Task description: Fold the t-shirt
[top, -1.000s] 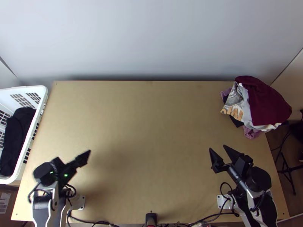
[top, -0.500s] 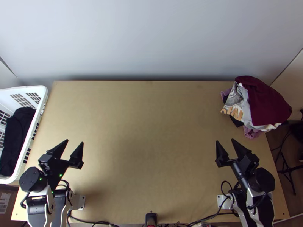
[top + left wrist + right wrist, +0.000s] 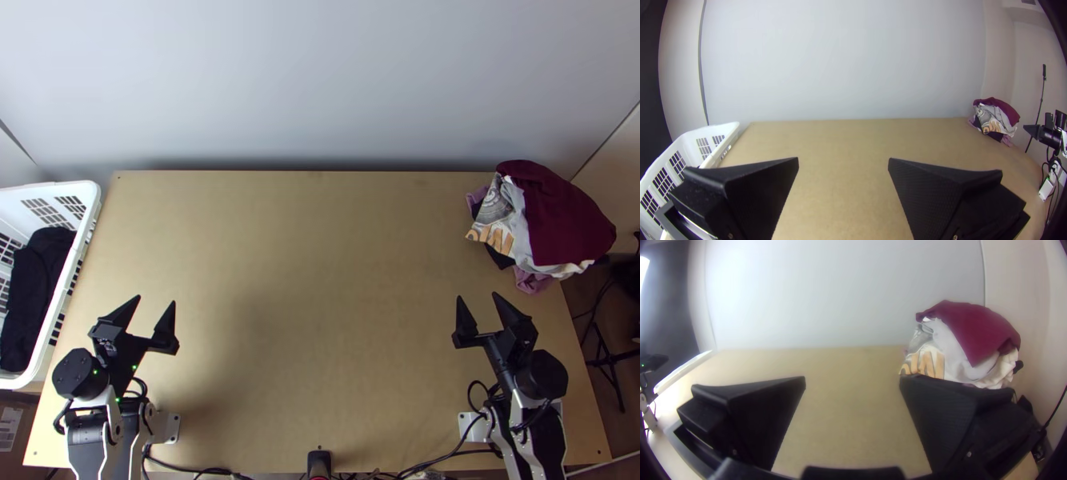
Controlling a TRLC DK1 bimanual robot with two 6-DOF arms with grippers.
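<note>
Clothes heaped at the desk's far right corner, both grippers spread

The heap of clothes (image 3: 560,220) lies bunched at the far right corner of the desk (image 3: 320,256), partly hanging past the right edge. A maroon cloth (image 3: 564,212) is on top, a pale printed cloth (image 3: 496,220) beneath it, with dark and pinkish bits poking out below. The t-shirt is probably in this heap, but I can't tell which piece it is.

Along the left edge stands a white basket (image 3: 90,232) with a black cloth (image 3: 36,288) inside. A pale wall (image 3: 320,80) rises behind the far edge. Cables (image 3: 448,458) and a small black device (image 3: 319,462) sit by the middle of the near edge.

The left gripper (image 3: 156,299) is above the near left part of the desk, the right gripper (image 3: 477,295) above the near right part; each has its fingers spread, with nothing between them. Wood runs between the two and on to the far edge.

The left wrist view adds a thin upright pole (image 3: 1040,104) beyond the right edge; the right wrist view shows orange print on the pale cloth.
</note>
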